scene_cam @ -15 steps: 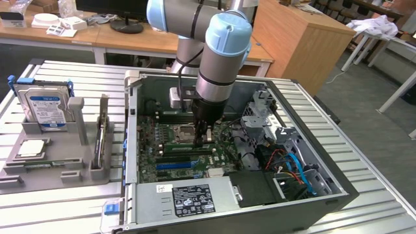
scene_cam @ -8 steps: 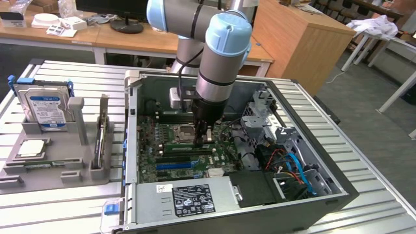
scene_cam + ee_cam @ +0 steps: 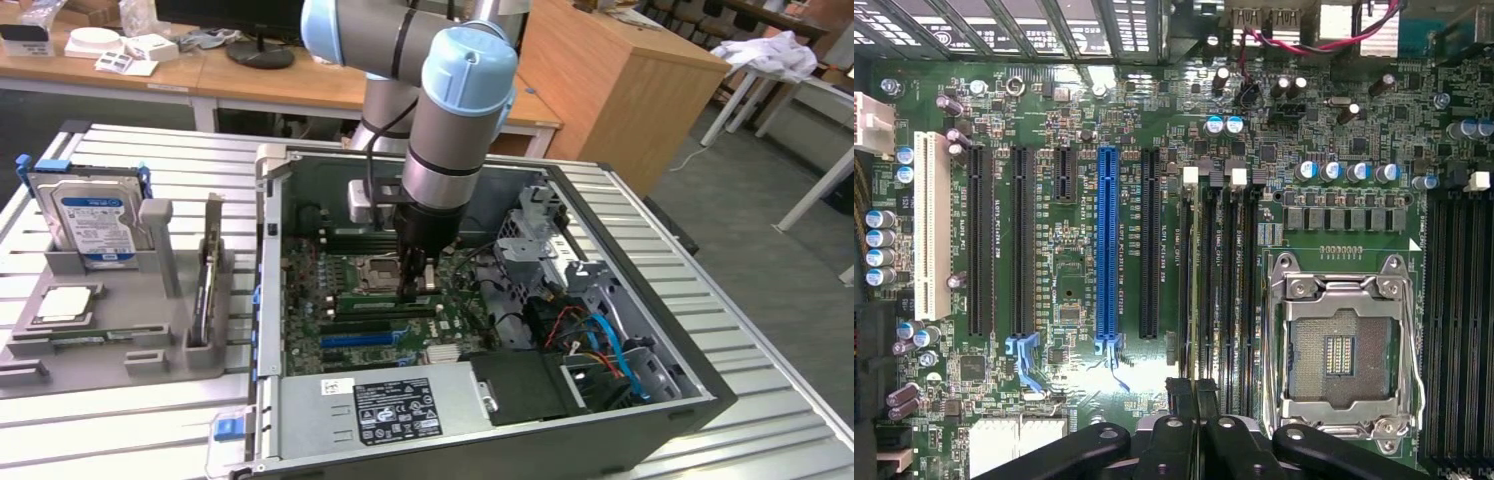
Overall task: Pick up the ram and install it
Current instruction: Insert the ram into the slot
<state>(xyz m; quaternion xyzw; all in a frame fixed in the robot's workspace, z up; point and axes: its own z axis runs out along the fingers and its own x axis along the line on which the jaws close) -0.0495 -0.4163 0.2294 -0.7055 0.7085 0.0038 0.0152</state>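
Note:
My gripper [image 3: 424, 285] reaches down into the open computer case [image 3: 694, 395], just above the motherboard beside the empty processor socket [image 3: 378, 268]. In the wrist view the gripper [image 3: 1192, 400] is shut, its two fingertips pressed together over the near end of the black memory slots [image 3: 1219, 270]. I cannot make out any board between them. Outside the case, a long thin ram stick [image 3: 211, 275] stands on edge in the grey holder [image 3: 160, 330] at the exterior view's left. The processor socket [image 3: 1344, 340] lies right beside the slots.
The holder also carries a silver-and-blue hard drive [image 3: 94, 215] and a square silver processor chip [image 3: 67, 303]. Inside the case are a power supply [image 3: 387, 405], drive cages and cables [image 3: 601, 340]. A blue expansion slot [image 3: 1107, 240] runs parallel to the memory slots.

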